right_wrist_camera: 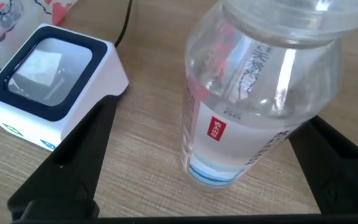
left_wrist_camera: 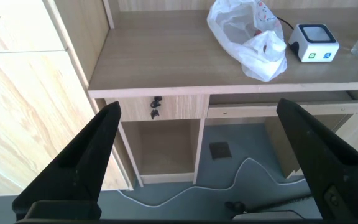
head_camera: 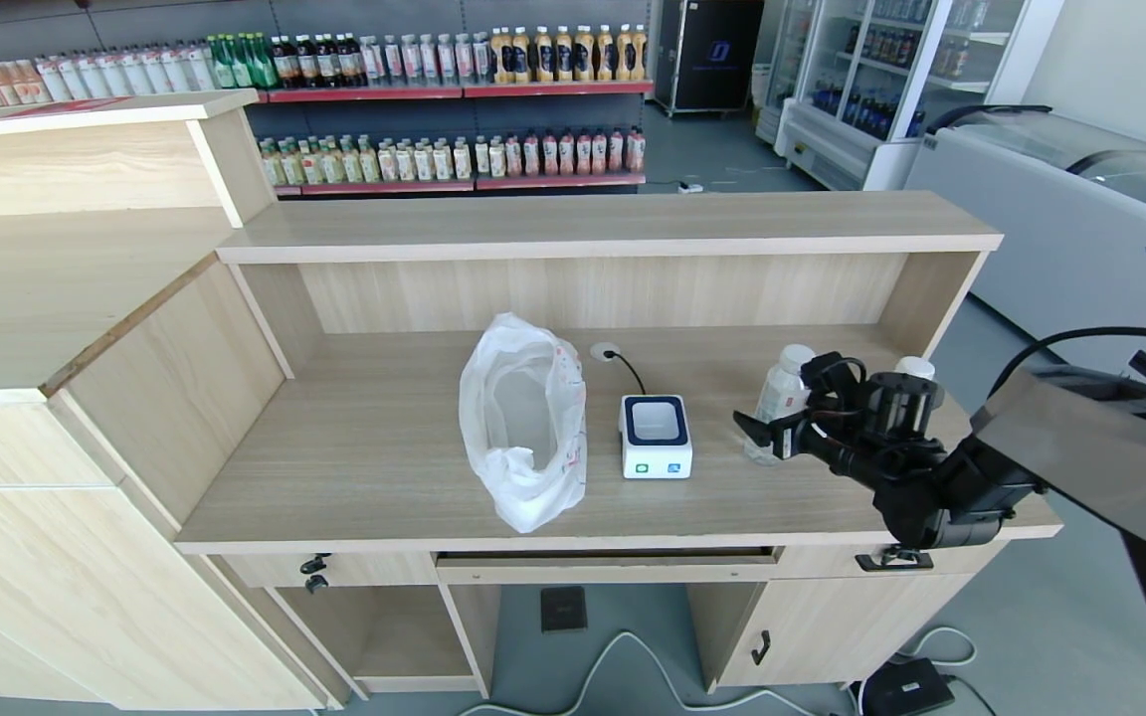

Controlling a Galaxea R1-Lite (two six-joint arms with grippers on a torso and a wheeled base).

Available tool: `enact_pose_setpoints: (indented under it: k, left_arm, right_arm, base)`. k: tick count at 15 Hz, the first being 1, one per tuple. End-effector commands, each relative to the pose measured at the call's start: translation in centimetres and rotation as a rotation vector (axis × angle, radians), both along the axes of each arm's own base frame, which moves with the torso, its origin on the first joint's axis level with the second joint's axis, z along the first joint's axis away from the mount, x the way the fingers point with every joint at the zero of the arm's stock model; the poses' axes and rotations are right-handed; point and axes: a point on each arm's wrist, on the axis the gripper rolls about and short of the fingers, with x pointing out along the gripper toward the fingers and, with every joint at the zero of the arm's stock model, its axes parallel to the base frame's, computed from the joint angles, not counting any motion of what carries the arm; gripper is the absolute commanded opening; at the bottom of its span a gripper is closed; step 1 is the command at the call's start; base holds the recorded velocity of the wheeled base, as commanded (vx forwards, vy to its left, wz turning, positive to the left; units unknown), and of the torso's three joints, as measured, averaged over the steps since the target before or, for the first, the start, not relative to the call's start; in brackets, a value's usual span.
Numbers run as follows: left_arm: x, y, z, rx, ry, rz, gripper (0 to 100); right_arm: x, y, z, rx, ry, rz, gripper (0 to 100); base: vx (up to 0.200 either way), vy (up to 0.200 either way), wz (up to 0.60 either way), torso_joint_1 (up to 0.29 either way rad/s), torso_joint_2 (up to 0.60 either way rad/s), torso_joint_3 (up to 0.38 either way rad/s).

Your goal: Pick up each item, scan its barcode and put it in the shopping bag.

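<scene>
Right gripper (right_wrist_camera: 207,123): jaws released, spread wide; one finger on each side of the bottle (head_camera: 778,396), with a gap I can see between only the left finger and the plastic; nothing grasped.

Bottle: clear, white cap, pale label with a small red patch; stands upright on the counter (head_camera: 374,457), towards its right end; liquid inside looks clear.

Second bottle (head_camera: 915,368): only the white cap is visible, behind my right wrist; farther right on the same counter.

Scanner (head_camera: 655,435): white box, dark-framed window facing up; sits between the shopping bag (head_camera: 525,423) and the bottle, near the bottle but not touching it; black cable (head_camera: 630,370) runs from its back to a round hole in the counter.

Shopping bag: white thin plastic with red print near the rim; stands slumped with its mouth open; just left of the scanner; I cannot tell whether they touch; no item visible inside.

Left gripper (left_wrist_camera: 199,109): jaws released, fingers far apart, nothing between them; held off the counter, out in front of it and towards its left end.

Behind the counter: shelves of drinks (head_camera: 454,60).
</scene>
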Motion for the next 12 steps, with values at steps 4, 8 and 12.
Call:
enact_pose_setpoints:
  k: [4,8,12]
  left_arm:
    - [0.0,0.0,0.0,0.000,0.000,0.000,100]
    - [0.0,0.0,0.0,0.000,0.000,0.000,100]
    - [0.0,0.0,0.0,0.000,0.000,0.000,100]
  right_arm:
    - [0.7,0.4,0.0,0.000,-0.020,0.007,100]
    - [1.2,0.5,-0.1,0.011,-0.003,0.006,100]
    - [1.4,0.5,-0.1,0.026,-0.002,0.002,100]
  base:
    - [0.000,0.000,0.00,0.000,0.00,0.000]
    - [0.000,0.000,0.00,0.000,0.00,0.000]
    - [0.000,0.000,0.00,0.000,0.00,0.000]
